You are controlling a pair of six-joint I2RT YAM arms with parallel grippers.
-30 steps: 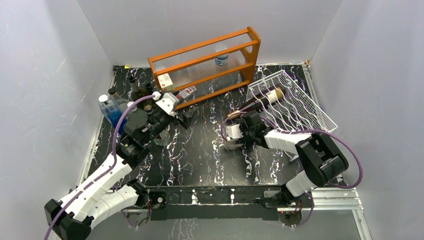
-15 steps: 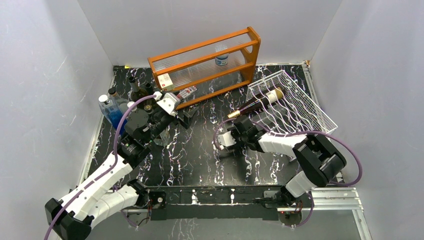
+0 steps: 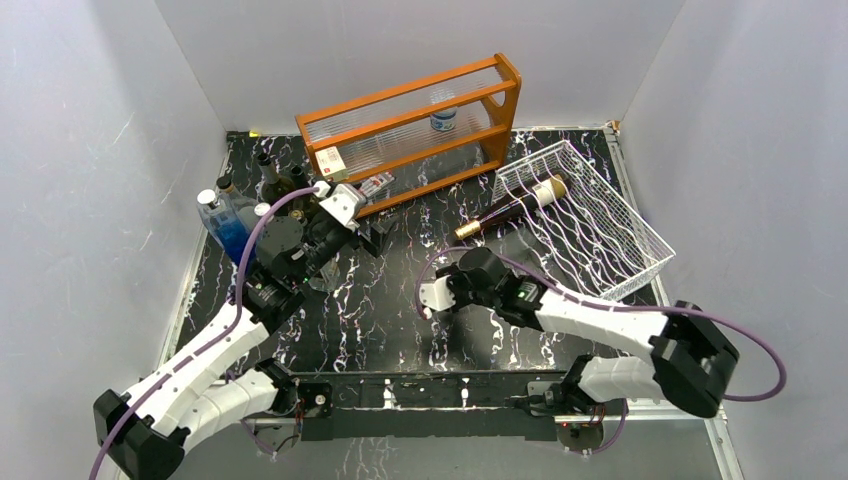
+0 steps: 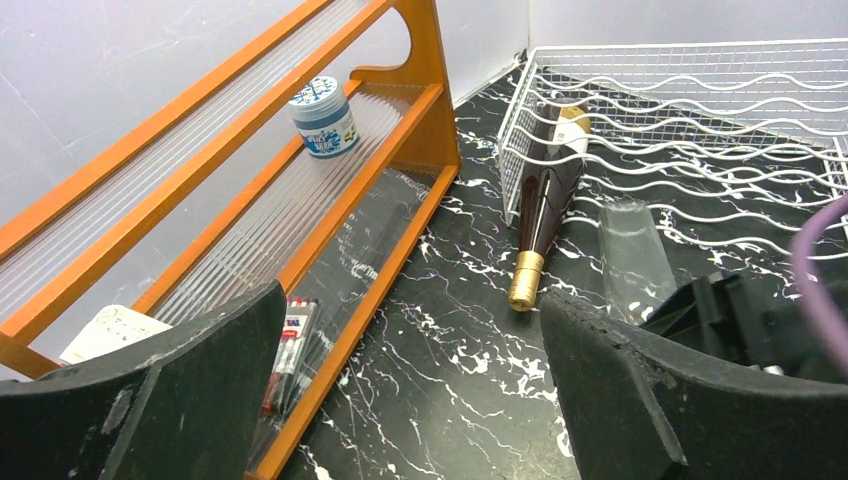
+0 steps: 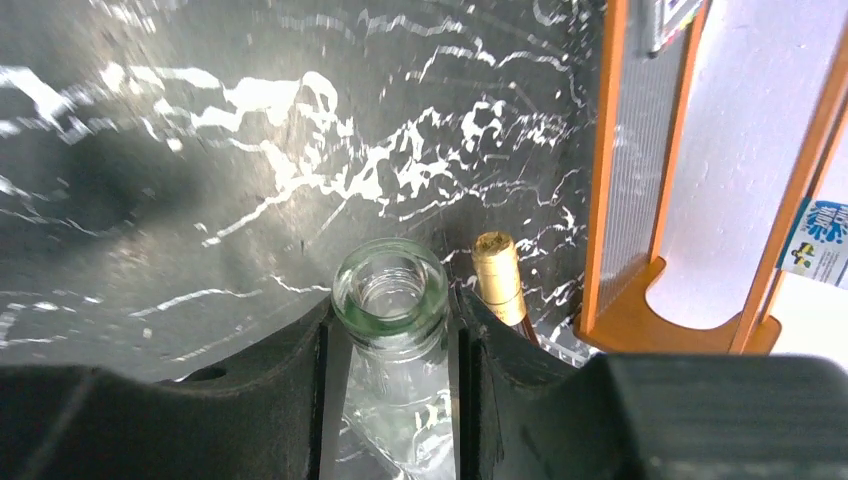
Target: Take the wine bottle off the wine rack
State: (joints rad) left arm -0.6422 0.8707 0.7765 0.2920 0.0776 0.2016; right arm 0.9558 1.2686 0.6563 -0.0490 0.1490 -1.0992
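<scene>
Right gripper [image 5: 392,305] has withdrawn, clamping a clear bottle [image 5: 390,380], body in view.

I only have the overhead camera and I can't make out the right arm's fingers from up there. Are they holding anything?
Observer: Yes. The right wrist view shows the right fingers shut on the neck of a clear glass bottle, just under its open rim.
Operator: Okay, and the left arm, is it carrying something too?
Observer: No. In the left wrist view the left fingers stand wide apart with nothing between them. The dark wine bottle lies well ahead of them, unheld.
</scene>
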